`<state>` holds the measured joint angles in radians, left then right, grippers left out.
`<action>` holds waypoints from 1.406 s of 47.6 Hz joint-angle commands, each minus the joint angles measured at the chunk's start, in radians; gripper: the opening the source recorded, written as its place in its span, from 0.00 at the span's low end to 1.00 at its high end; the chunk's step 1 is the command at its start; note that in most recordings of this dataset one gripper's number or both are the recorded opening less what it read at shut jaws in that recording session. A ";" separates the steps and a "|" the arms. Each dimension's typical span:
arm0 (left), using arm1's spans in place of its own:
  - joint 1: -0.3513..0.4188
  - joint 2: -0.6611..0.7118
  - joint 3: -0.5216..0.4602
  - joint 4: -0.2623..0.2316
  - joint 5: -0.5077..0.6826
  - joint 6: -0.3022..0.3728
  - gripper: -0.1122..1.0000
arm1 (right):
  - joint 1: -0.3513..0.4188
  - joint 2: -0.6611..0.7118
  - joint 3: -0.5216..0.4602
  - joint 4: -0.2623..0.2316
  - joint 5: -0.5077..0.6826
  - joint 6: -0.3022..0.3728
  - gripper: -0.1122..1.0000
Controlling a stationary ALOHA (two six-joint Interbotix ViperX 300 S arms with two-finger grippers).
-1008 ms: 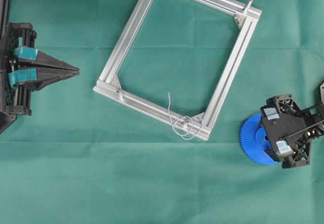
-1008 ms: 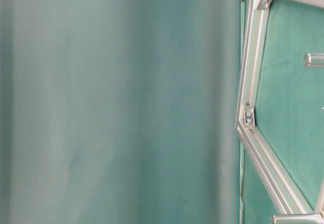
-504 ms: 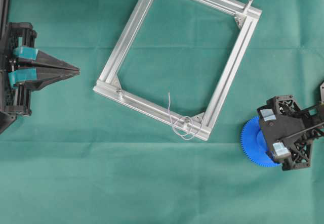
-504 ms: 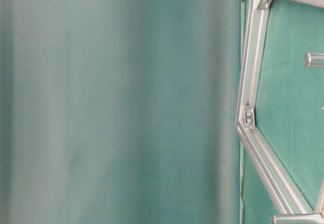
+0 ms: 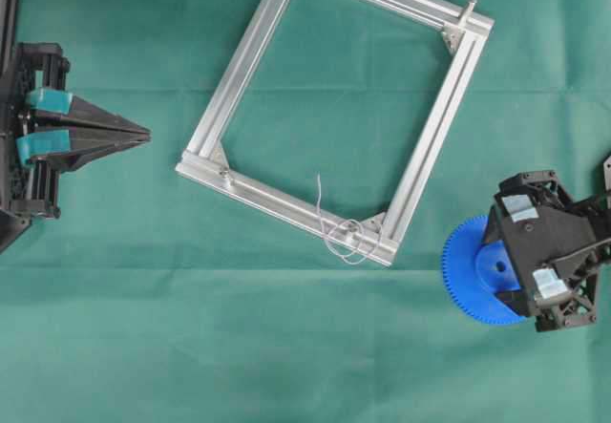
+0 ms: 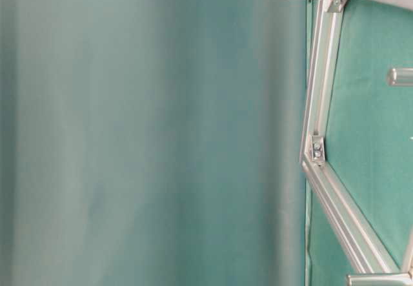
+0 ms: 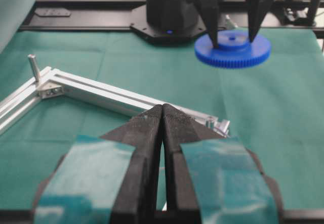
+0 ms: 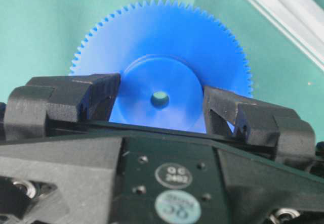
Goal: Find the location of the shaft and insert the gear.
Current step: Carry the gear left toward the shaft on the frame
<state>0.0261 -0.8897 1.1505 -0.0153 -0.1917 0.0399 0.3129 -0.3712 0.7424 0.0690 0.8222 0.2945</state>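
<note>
We see the right claw (image 5: 528,251) clamped across the raised hub of the bright blue toothed plastic gear (image 5: 473,270) near the counter's right edge, lifted off the green cloth. The thin silver shaft with pale wire loops (image 5: 351,226) stands at the aluminium frame's (image 5: 250,58) near-right corner. Those loops could snag the small centre hole; a tilted gear could miss. The left claw (image 5: 143,135) rests pinched shut, empty.

A green cloth (image 5: 143,327) covers the table. On it lies a square metal frame (image 5: 250,52), toward the far edge, tilted, one corner hung with wire loops (image 5: 346,242).
</note>
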 commanded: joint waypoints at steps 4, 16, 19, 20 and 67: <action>0.003 0.008 -0.028 -0.003 -0.005 -0.002 0.11 | 0.002 -0.014 -0.087 -0.017 0.057 0.002 0.72; 0.003 0.008 -0.028 -0.003 -0.003 0.000 0.11 | 0.002 0.009 -0.163 -0.074 0.115 0.048 0.72; 0.002 0.008 -0.029 -0.003 0.002 0.000 0.11 | 0.002 0.017 -0.179 -0.089 0.123 0.066 0.72; 0.003 0.008 -0.029 -0.003 0.003 0.000 0.11 | 0.002 0.021 -0.184 -0.094 0.123 0.071 0.72; -0.012 0.008 -0.035 -0.003 0.041 0.000 0.11 | -0.163 0.233 -0.393 -0.138 0.092 0.084 0.72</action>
<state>0.0169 -0.8897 1.1428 -0.0169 -0.1519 0.0399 0.1657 -0.1365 0.3881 -0.0614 0.9204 0.3820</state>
